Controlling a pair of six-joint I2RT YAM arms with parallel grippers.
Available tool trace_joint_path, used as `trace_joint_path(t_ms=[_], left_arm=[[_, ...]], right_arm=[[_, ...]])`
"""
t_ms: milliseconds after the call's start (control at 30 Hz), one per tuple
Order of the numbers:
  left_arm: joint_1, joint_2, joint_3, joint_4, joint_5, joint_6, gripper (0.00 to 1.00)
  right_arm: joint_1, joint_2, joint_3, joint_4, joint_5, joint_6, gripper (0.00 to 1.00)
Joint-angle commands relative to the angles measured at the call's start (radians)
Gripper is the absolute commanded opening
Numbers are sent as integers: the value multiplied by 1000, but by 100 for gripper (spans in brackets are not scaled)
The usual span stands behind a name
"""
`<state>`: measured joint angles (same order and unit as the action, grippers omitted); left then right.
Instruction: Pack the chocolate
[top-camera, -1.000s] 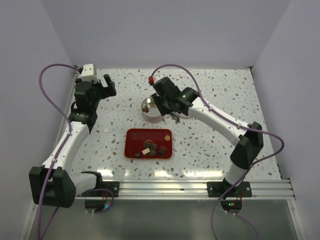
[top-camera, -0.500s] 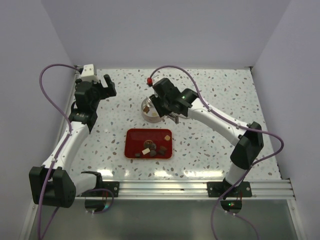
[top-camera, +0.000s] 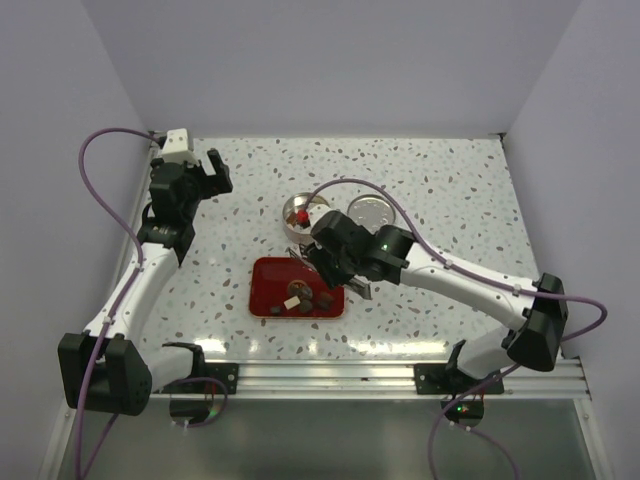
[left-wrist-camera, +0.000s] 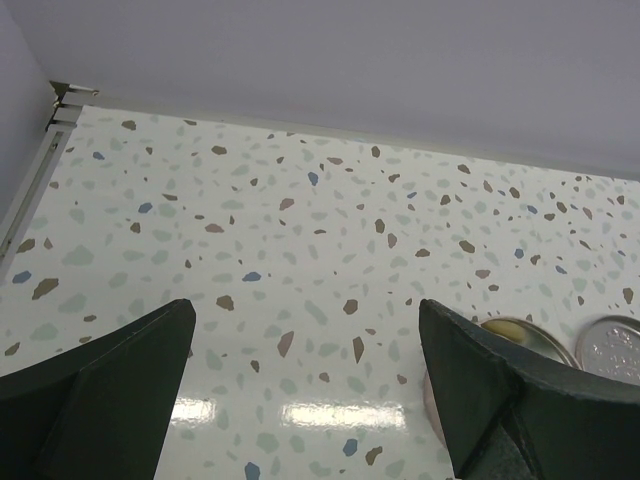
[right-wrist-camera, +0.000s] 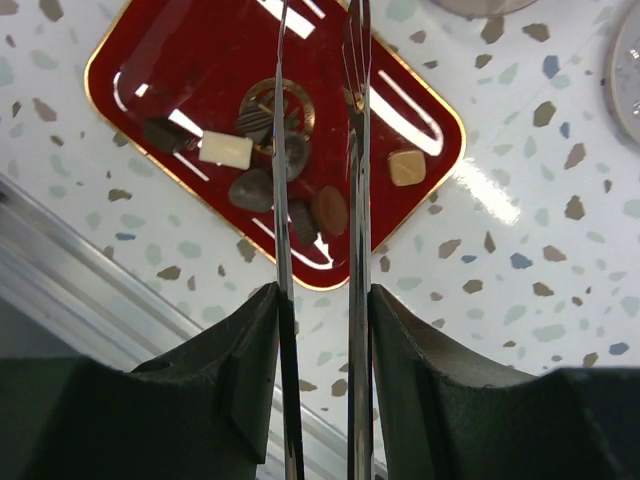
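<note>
Chocolate (right-wrist-camera: 252, 188) sits as a loose cluster of small pieces on the glossy red tray (right-wrist-camera: 160, 60), a flat rounded rectangle with a thin gold rim. There is a cream-white block, a tan square, dark blocky bits and smooth brown rounded ones. The tray lies on the shiny, speckled terrazzo worktop (right-wrist-camera: 520, 290). The right tool (right-wrist-camera: 320, 290) hangs over the tray, its black fingers (right-wrist-camera: 410, 350) pressed against the outer sides of long metal tweezers (right-wrist-camera: 358, 200). The two thin polished blades run side by side with a gap between them, and nothing sits in the stretch that shows. Beyond the tray stands a round metal tin (top-camera: 298, 212), uncovered, with its flat round lid (top-camera: 371, 212) just beside it. The left tool (left-wrist-camera: 305, 310) hovers well apart near the far left corner, its dark wedge-shaped fingers spread wide and empty.
</note>
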<state>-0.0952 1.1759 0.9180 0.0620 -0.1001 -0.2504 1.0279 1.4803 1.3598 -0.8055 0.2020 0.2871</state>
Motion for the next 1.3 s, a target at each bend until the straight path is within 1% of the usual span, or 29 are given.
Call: trace_joint_path(t_ms=[0,133,233,633,1267], left_arm=[[-8,-5,38,7,-10,7,100],[-8,-5,42,-2,-10,3,100],[-8,-9,42,-2,-7,2,100],[-8,-10,44,-8,-12,-6,100],[-8,-5,44,-7,-6,-6,100]], right_arm=[[30,-52,-45,-8,-6,98,42],[86,-43,-80,-17,-13,136,43],[101,-45,-110,-18,-18,153,43],[130,-6,-114,-41,2,159,44],[139,41,-113,-46,13,150,46]])
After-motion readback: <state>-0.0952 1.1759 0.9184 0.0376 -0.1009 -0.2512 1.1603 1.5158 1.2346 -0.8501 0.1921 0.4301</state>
